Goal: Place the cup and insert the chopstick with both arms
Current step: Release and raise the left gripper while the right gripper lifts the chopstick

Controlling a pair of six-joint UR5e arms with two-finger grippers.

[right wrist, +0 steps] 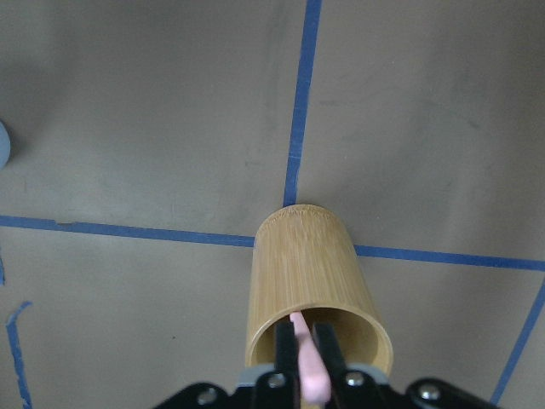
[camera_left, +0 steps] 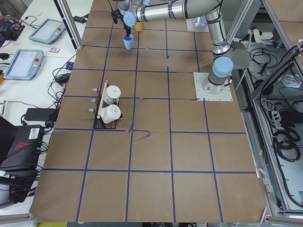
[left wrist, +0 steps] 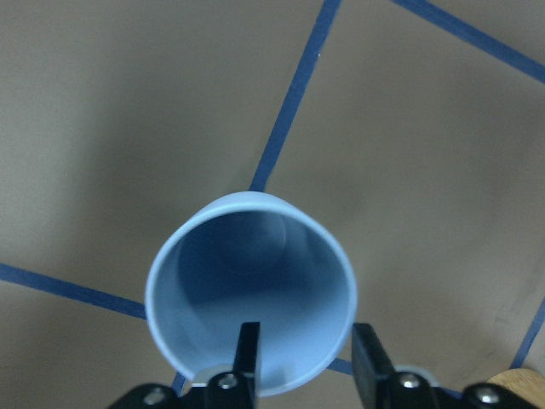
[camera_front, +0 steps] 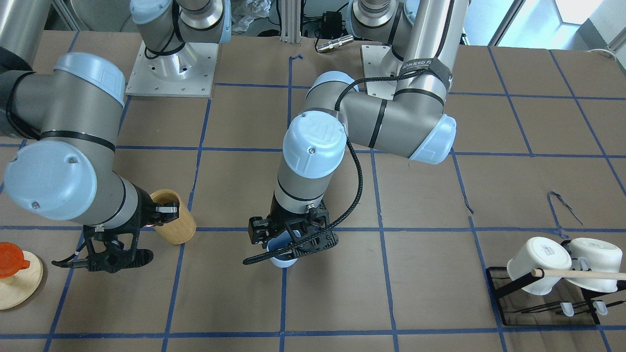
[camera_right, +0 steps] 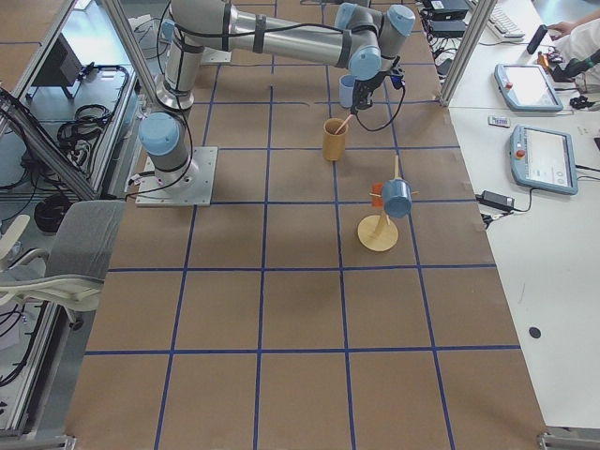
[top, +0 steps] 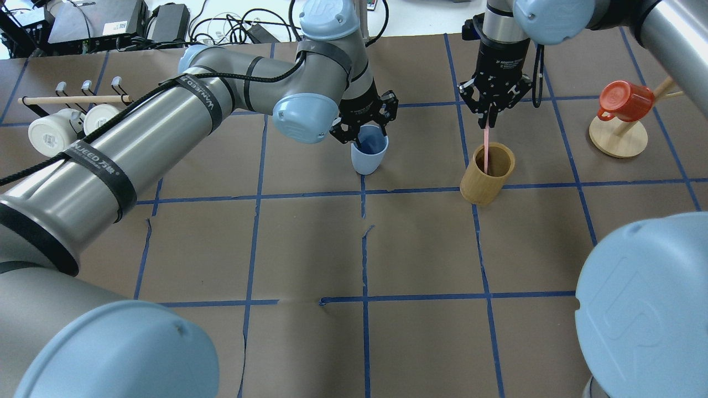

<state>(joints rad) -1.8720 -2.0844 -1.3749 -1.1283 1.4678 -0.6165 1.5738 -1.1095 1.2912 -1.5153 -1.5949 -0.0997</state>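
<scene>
The light-blue cup (top: 369, 156) stands upright near the table's middle and fills the lower middle of the left wrist view (left wrist: 251, 290). My left gripper (top: 363, 134) hangs over its rim. The jaws are apart, both fingers clear above the cup, not pinching it. My right gripper (top: 488, 122) is shut on a pale-pink chopstick (top: 485, 148) and holds it upright. The stick's lower end is inside the tan wooden holder (top: 488, 174). In the right wrist view the chopstick (right wrist: 308, 362) sits between the closed fingers above the holder (right wrist: 311, 290).
A red mug (top: 624, 99) hangs on a wooden stand (top: 618, 139) at the far right. A black rack with two white mugs (top: 66, 124) and a long wooden rod (top: 72, 100) stands at the far left. Blue tape lines grid the brown table.
</scene>
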